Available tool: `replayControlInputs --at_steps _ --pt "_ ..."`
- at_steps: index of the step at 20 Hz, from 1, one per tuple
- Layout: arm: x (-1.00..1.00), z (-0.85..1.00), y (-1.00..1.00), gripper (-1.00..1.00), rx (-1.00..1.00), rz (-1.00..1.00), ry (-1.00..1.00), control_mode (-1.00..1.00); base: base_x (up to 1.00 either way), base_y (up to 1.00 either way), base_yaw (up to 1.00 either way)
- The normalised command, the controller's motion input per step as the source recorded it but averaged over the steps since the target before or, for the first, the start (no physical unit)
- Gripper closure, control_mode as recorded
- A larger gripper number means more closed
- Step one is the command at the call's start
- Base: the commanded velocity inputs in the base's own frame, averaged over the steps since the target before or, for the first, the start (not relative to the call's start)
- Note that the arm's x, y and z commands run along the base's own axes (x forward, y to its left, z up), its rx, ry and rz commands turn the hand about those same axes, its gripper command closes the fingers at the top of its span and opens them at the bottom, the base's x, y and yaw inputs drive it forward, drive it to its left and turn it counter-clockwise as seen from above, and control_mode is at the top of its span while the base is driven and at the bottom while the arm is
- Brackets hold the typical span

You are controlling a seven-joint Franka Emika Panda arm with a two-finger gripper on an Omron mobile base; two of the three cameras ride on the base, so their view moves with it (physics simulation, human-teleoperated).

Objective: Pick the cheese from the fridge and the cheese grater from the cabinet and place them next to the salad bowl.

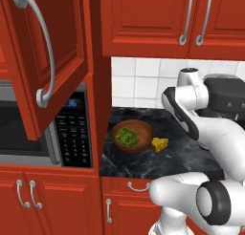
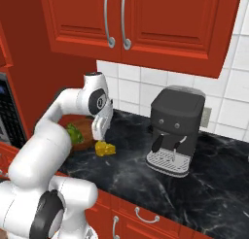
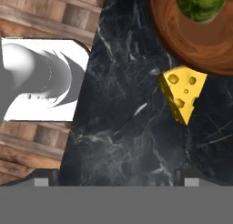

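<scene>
Hand view: tool (image 3: 113,180) hung over the dark marble tabletop (image 3: 123,127), fingers spread wide, gripping nothing. Cheese (image 3: 182,92) sat flat on that tabletop, right beside the wooden salad bowl (image 3: 195,41), just about touching.

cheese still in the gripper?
No. The cheese lies on the dark counter beside the salad bowl, and the gripper hangs open above the counter, holding nothing.
</scene>
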Motion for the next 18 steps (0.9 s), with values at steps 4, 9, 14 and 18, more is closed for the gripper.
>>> replayControlInputs --at_steps 4,9,14,18 --pt "-0.74 0.36 0.0 -1.0 -0.03 -0.05 0.06 -1.0 0.0 0.0 0.0" --pt "-0.1 0.02 -0.05 -1.0 0.01 -0.01 0.02 -1.0 0.0 0.0 0.0" --pt "0.02 0.0 -0.03 -1.0 0.0 0.19 0.02 -1.0 0.0 0.0 0.0" --pt "0.0 0.0 -0.01 -1.0 0.0 0.38 0.03 -1.0 0.0 0.0 0.0"
